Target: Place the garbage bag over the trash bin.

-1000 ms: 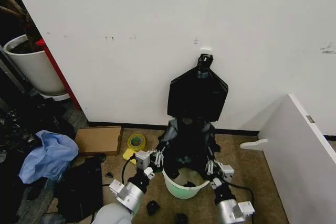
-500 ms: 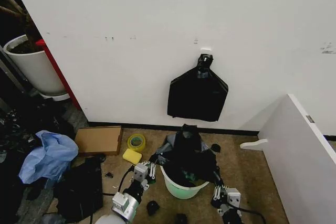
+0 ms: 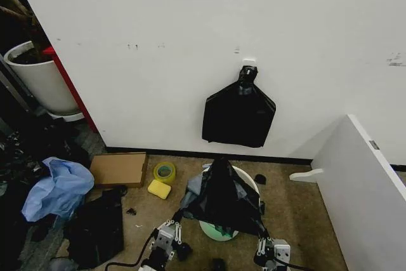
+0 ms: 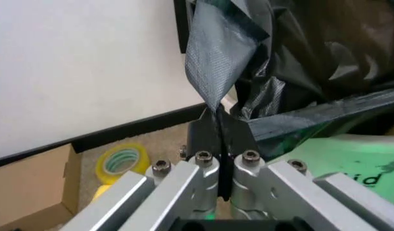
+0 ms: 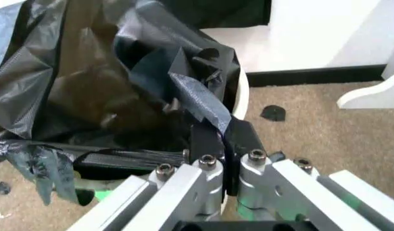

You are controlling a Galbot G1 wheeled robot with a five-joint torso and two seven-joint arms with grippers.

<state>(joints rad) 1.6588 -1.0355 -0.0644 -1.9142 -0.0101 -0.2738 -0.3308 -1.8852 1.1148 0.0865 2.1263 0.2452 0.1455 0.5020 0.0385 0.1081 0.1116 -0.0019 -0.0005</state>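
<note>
Bin against the wall, bag draped over it, grippers in front.

Garbage bag covers trash bin, which stands upright. Left gripper front-left, right gripper front-right. Tape roll, sponge, cardboard box lie left. Knotted bundle hangs on the wall behind.

Both arms are down low at the near edge. The left gripper sits near-left with its fingers pinched tight on black plastic; the right gripper, near-right, looks clamped the same way, as far as I can tell.
</note>
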